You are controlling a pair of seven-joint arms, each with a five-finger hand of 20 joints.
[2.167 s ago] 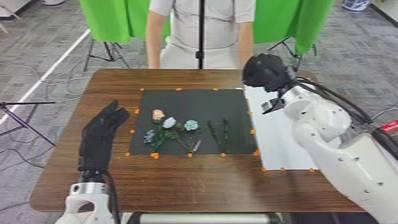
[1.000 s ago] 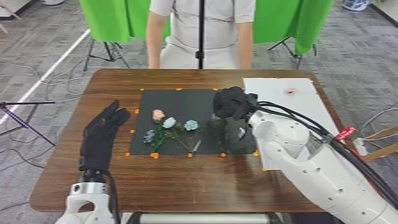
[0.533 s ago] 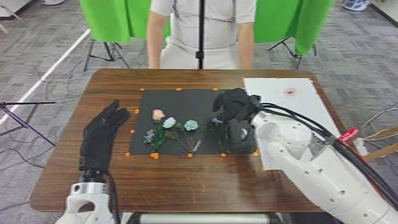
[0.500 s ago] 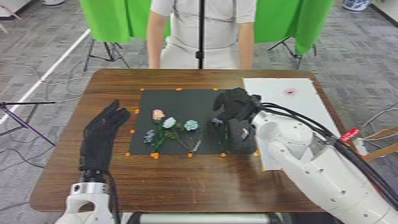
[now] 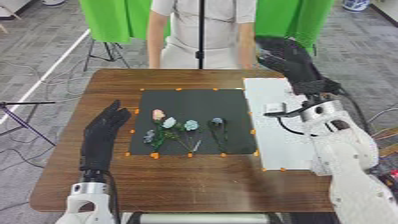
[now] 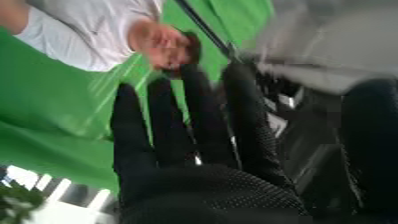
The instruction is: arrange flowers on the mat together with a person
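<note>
**Robot's right hand is raised open beside a mat of flowers**

On a brown wooden table (image 5: pixel 204 185), a dark mat (image 5: pixel 189 96) with small orange markers (image 5: pixel 155 156) along its edges holds artificial-looking flowers. In its left half, a peach flower (image 5: pixel 158 114), a white flower (image 5: pixel 169 122), a pale blue flower (image 5: pixel 191 125) and a purplish flower (image 5: pixel 149 135) lie close together, green stems toward the robot. A dusky blue flower (image 5: pixel 217 121) lies apart from them, farther right on the mat, its stems also toward the robot.

The right hand (image 5: pixel 289 58) is up near the far end of the white sheet (image 5: pixel 277 145), right of the mat. Its fingers are straight and spread, the thumb well apart, its grasp empty. The left hand (image 5: pixel 103 127) is left of the mat, fingers extended.
</note>
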